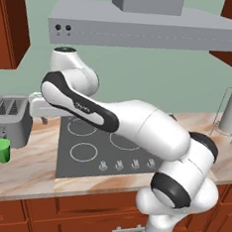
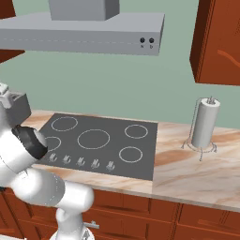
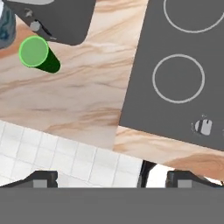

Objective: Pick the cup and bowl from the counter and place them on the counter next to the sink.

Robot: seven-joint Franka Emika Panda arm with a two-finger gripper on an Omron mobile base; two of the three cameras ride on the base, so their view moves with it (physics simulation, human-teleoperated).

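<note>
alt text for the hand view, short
Looking down on the marbled counter, a green cup stands upright at upper left beside a grey toaster. The dark stovetop with ring burners takes up the right side. The open gripper hangs above the counter's front edge, with white floor tiles below.

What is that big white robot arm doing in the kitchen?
The robot arm is reaching left over the stovetop toward a little green cup. The cup stands on the counter right in front of the toaster. The gripper is open and holding nothing; it hangs above the counter, with the cup off to one side.
</note>
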